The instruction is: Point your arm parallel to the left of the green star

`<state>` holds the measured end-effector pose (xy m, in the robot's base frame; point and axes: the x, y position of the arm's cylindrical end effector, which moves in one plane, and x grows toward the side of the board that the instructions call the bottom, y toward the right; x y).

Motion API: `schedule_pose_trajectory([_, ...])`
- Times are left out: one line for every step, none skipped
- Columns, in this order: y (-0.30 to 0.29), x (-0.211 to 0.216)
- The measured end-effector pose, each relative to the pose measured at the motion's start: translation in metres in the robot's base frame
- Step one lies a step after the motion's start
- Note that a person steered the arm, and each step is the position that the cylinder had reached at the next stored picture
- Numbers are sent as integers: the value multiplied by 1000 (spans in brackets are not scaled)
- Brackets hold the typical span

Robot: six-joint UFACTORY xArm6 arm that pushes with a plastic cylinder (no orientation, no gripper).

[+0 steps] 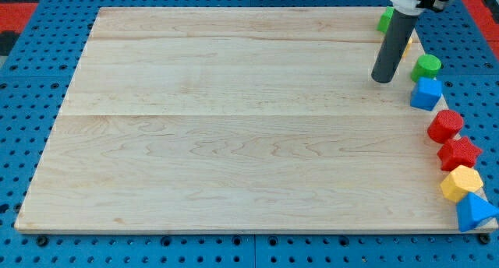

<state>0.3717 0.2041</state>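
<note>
Wooden board is lying on a blue pegboard. My rod is hanging near-vertical from 1 o'clock, my tip resting on the board; no claw fitted, so nothing to clench. Green block, shape unclear, is peeking out at 11 o'clock behind the rod. Green cylinder is sitting at 3 o'clock of the tip, blue cube under it. No readable writing.
</note>
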Motion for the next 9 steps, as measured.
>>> schedule_pose_trajectory([0,0])
schedule_pose_trajectory([-8,0])
schedule_pose_trajectory([-35,14])
schedule_pose_trajectory([-67,42])
schedule_pose_trajectory([-80,79])
schedule_pose_trajectory([-87,116])
schedule_pose_trajectory([-89,145])
schedule_pose_trajectory([-89,156])
schedule_pose_trajectory([-89,204])
